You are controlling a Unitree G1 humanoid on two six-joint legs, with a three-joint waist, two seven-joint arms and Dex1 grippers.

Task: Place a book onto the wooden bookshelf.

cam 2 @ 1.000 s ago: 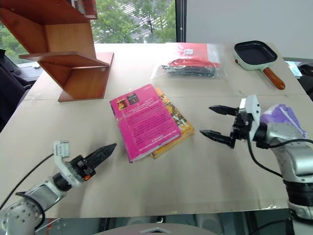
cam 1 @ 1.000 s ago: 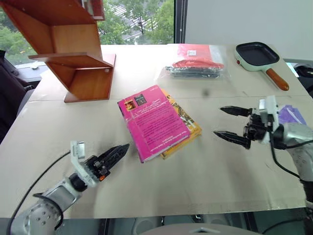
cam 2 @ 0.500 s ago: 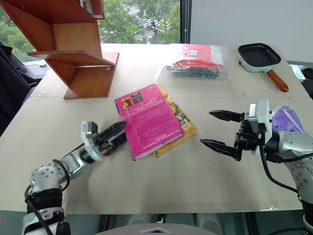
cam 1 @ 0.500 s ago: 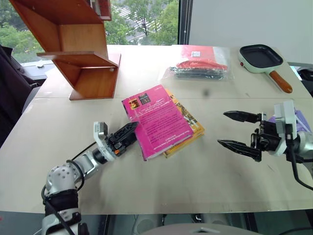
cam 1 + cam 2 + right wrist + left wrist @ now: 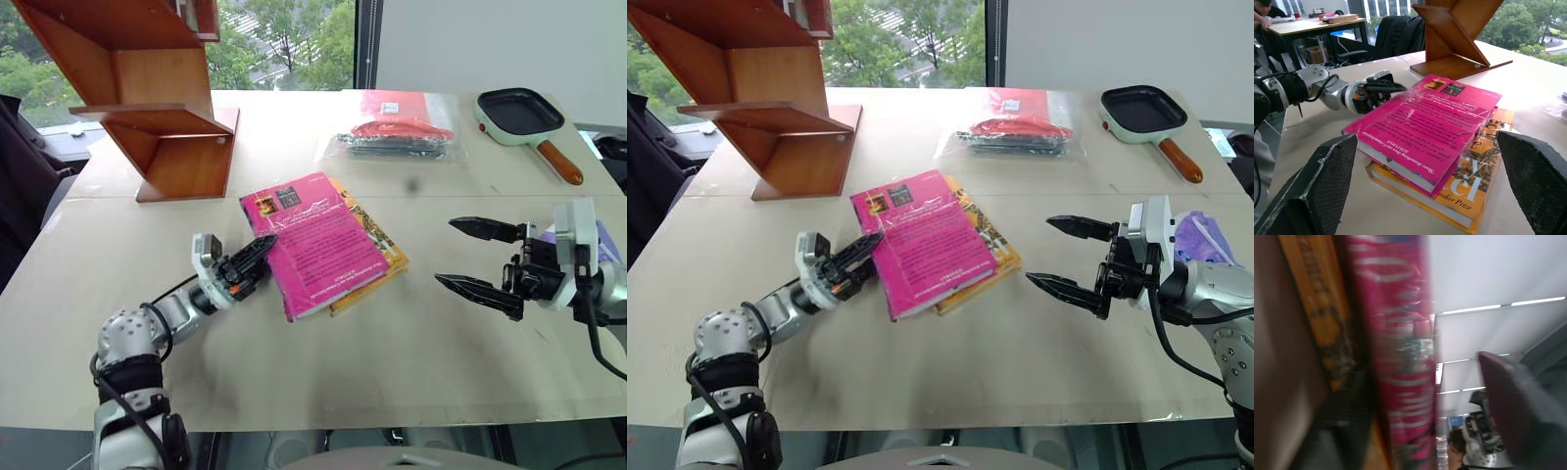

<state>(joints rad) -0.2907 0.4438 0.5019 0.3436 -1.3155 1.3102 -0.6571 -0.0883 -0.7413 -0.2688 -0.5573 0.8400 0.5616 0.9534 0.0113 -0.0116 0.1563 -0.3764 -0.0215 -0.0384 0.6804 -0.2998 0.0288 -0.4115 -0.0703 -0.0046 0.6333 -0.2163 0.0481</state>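
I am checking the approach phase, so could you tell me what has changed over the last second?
The left gripper reached forward to the pink book's near edge and its fingers began closing around that edge. The right gripper stayed open beside the books. The yellow book underneath and the wooden bookshelf kept their places.

Head cameras look down across the tabletop (image 5: 411,352); both wrist cameras face the book (image 5: 1425,127) at close range.
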